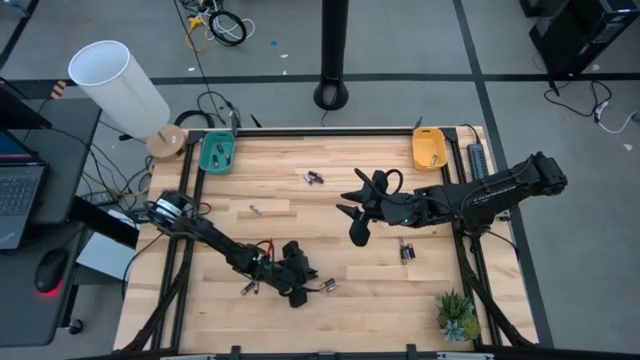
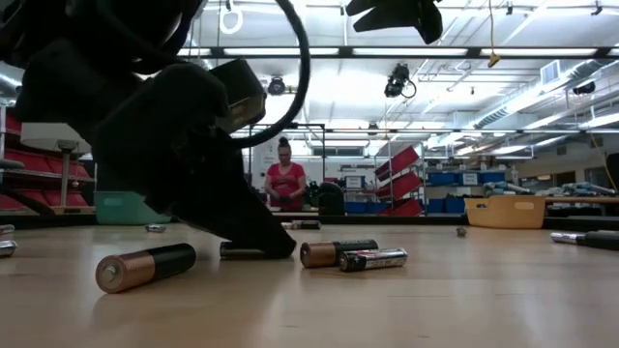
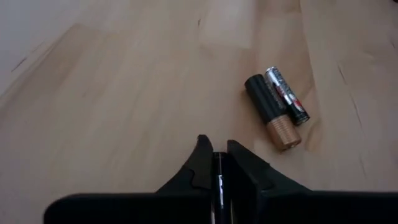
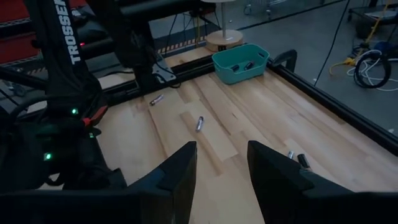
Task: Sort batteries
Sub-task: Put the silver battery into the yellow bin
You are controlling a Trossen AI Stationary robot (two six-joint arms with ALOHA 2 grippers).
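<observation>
At the lower centre of the overhead frame, the left hand (image 1: 297,283) is clenched on a slim dark battery (image 3: 218,180) against the pale wooden table (image 1: 300,225). Two more cells (image 3: 277,106) lie beside it. The right hand (image 1: 357,212) hovers released mid-table. Pickup seems underway; next probably comes lifting toward the teal plastic tray (image 1: 217,153).

Looks like a robotics lab or workshop: storage shelves with blue bins (image 2: 469,178), ceiling strip lights (image 2: 319,51), loose cables (image 1: 222,27) on the floor, laptop (image 1: 18,190) beside the tabletop (image 1: 300,230).
</observation>
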